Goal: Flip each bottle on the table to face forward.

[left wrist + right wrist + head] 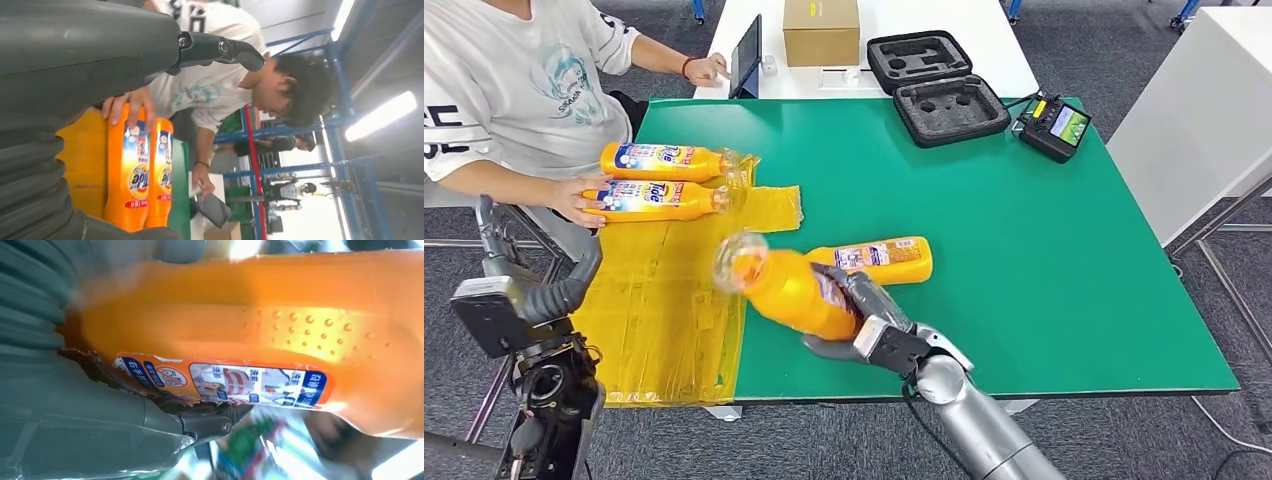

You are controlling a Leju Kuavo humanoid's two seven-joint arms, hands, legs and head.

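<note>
Green table [1024, 250] with yellow sheet [664, 310], grey carpet, right hand [874, 325] fingers gripping orange bottle [794, 290]

Silver tubular right arm [984, 425] ending in a dark grey-fingered right hand [869, 320] with grey ribbed cover, screw-pinned finger hinges.

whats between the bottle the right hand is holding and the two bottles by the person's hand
In the head view, only the yellow sheet lies between the held bottle and the two labelled bottles; nothing stands on that stretch.
</note>
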